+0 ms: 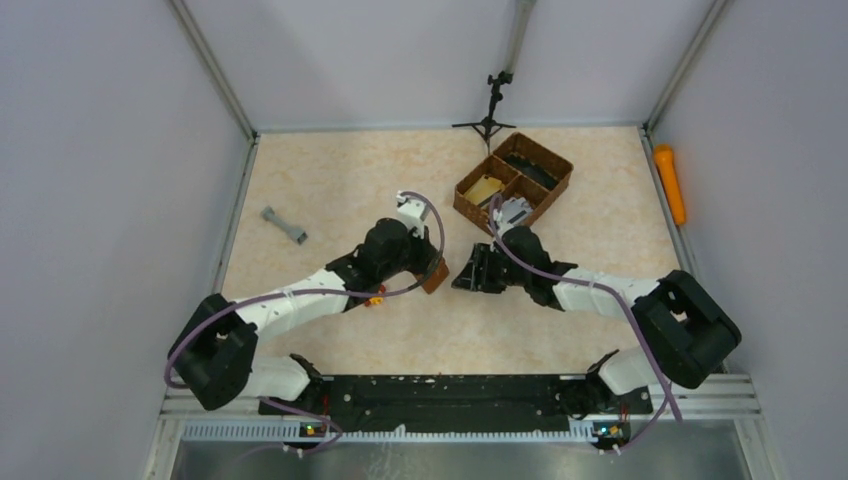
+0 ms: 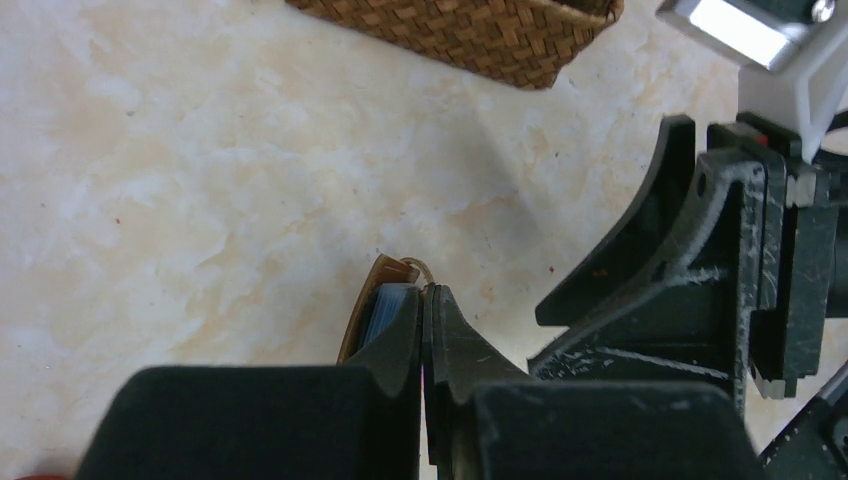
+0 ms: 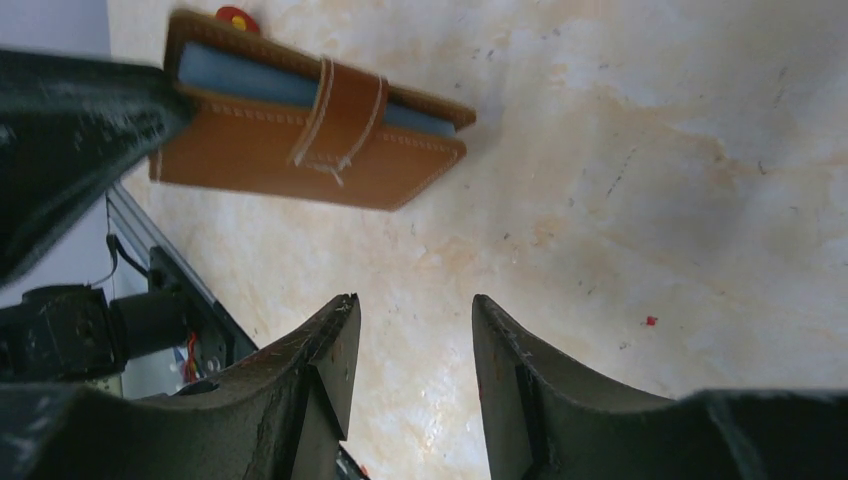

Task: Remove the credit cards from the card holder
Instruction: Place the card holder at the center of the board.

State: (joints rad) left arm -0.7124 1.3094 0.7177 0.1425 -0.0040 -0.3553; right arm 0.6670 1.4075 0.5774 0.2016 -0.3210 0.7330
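Observation:
The card holder (image 1: 435, 277) is a brown leather wallet, held on edge near the middle of the table. My left gripper (image 1: 425, 268) is shut on one thin flap of it. In the left wrist view the jaws (image 2: 428, 290) are pressed together, and the rest of the card holder (image 2: 362, 310) lies against the outside of the left finger. The grey-blue credit cards (image 3: 250, 85) show between its covers, under the strap across the card holder (image 3: 300, 150). My right gripper (image 3: 412, 300) is open and holds nothing. It stands just right of the holder (image 1: 462, 280).
A brown woven compartment basket (image 1: 548, 152) with small items stands behind the right gripper, and its corner (image 2: 470, 35) shows in the left wrist view. A grey dumbbell-shaped piece (image 1: 284, 226) lies far left. An orange tube (image 1: 670, 183) lies along the right wall. A small black tripod (image 1: 490, 105) stands at the back.

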